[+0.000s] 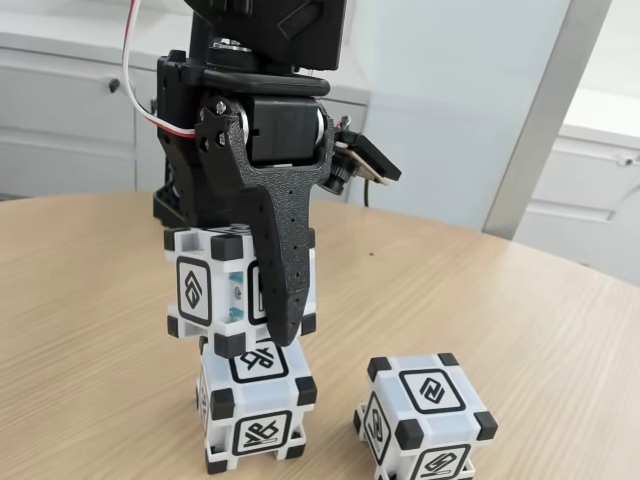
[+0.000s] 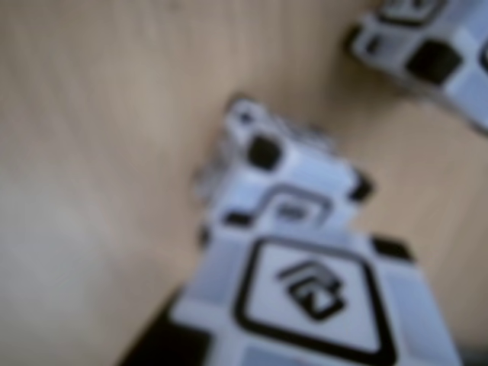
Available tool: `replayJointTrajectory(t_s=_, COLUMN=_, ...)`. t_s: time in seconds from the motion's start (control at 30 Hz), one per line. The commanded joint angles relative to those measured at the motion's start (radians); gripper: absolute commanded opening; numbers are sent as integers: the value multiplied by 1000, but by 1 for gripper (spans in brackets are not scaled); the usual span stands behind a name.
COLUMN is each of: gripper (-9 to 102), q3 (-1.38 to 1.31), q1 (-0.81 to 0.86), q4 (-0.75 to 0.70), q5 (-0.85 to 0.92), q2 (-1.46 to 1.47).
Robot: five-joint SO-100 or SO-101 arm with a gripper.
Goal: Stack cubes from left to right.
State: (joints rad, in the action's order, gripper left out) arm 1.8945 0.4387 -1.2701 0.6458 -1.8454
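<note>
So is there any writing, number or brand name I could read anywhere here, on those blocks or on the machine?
No readable words, numbers or brand names.
Held cube: black-framed abstract glyph, no letters.
Cube below it: a different glyph on top and front, no letters.
Cube on the right: again another glyph, no letters.
Gripper: plain black plastic, nothing printed that I can see.
The wrist view is blurred; its glyph is a symbol, not text.

An office: round wooden table (image 1: 560, 330), white cabinets (image 1: 70, 110) behind.
</note>
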Motion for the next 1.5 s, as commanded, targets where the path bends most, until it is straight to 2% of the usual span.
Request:
replayJointTrajectory(t_s=0.0, gripper=24, q3=-5, q1=-9, q4=9, q5=8, q2=-5)
replayJointTrajectory(t_s=1.2, gripper=24, q3=-8, q1=-34, q4=9, q5=-29, q2=71)
replayJointTrajectory(t_s=1.47, gripper=34, q3=-18, q1=-34, q4=9, q5=-20, q2=60)
